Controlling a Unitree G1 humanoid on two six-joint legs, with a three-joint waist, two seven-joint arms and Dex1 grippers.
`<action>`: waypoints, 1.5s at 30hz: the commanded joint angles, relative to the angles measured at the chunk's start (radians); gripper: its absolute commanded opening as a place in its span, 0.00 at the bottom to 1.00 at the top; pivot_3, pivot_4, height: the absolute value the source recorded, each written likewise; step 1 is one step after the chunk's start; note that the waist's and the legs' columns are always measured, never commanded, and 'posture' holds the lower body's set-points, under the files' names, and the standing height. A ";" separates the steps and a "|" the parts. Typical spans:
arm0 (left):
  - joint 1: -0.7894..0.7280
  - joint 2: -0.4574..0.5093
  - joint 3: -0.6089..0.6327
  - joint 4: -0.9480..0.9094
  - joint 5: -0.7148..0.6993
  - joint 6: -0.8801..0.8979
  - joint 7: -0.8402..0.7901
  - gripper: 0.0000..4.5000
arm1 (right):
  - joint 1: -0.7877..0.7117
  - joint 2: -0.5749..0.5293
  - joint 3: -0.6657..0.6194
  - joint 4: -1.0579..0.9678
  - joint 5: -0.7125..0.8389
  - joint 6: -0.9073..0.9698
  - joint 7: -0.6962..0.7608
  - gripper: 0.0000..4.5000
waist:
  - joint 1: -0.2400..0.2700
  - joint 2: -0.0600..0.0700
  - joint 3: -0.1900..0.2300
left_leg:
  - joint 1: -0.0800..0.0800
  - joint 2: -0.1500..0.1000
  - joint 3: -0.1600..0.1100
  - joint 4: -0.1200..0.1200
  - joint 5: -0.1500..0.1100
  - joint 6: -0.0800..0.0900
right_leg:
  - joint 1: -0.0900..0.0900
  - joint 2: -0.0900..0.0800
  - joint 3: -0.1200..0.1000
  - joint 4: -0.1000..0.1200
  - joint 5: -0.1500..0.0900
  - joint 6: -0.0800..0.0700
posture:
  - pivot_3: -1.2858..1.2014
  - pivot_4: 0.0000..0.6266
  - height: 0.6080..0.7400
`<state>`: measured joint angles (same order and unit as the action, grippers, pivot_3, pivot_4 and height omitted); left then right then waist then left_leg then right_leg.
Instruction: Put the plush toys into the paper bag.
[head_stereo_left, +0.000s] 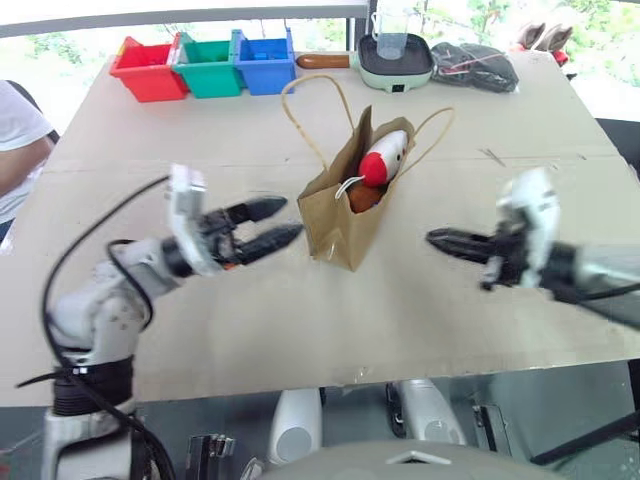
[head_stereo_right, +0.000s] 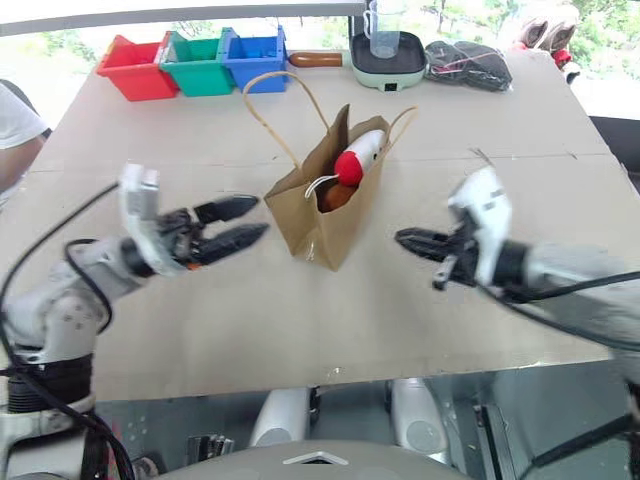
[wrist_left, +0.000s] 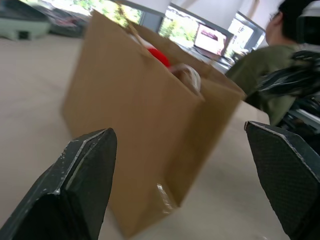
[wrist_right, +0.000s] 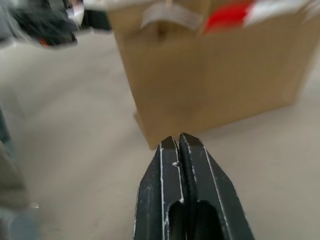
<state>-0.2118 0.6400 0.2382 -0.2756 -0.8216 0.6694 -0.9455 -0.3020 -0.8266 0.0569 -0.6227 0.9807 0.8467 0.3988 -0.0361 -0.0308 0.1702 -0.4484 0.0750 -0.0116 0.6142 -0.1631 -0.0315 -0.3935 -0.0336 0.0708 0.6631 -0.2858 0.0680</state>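
A brown paper bag (head_stereo_left: 342, 215) stands upright at the middle of a pale tabletop (head_stereo_left: 300, 320), its two loop handles raised. A white plush toy (head_stereo_left: 383, 156) with a red end pokes out of the bag's mouth, above a brown plush toy (head_stereo_left: 363, 199) lower inside. The left gripper (head_stereo_left: 272, 225) hovers just left of the bag, its two black fingers spread apart. The right gripper (head_stereo_left: 434, 238) hovers right of the bag, pointing at it. Along the far edge sit red (head_stereo_left: 148, 70), green (head_stereo_left: 208, 66) and blue bins (head_stereo_left: 264, 62).
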 joint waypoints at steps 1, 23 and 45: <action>0.015 -0.060 -0.060 -0.086 0.066 -0.060 0.087 1.00 | -0.093 0.162 0.153 0.130 -0.249 -0.200 0.052 0.02 | 0.000 0.000 0.000 | -0.001 0.000 0.000 0.002 0.000 0.000 | 0.000 0.000 0.001 0.000 0.001 0.002 | 0.52 0.24 1.00; 0.014 -0.334 -0.300 -0.083 0.462 -0.310 0.448 0.73 | -0.156 0.486 0.244 0.493 -0.567 -0.409 0.276 0.00 | 0.025 0.000 0.000 | -0.001 -0.001 0.000 0.000 0.000 0.000 | 0.000 0.002 0.003 0.001 0.007 0.007 | 0.52 0.24 1.00; -0.518 -0.070 -0.272 0.952 0.408 -0.833 -0.654 0.00 | 0.693 0.064 -0.590 -0.120 -0.328 -0.470 0.505 0.99 | 0.022 0.002 -0.002 | 0.001 -0.001 -0.001 0.004 0.000 0.000 | 0.006 0.002 0.001 -0.001 0.007 0.007 | 0.52 0.24 1.00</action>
<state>-0.6947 0.5735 -0.0239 0.6140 -0.4120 -0.1408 -1.5646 0.3955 -0.7680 -0.5049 -0.7023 0.6460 0.4010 0.9107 -0.0137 -0.0290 0.1683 -0.4470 0.0737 -0.0127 0.6179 -0.1633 -0.0311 -0.3870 -0.0317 0.0720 0.6622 -0.2792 0.0752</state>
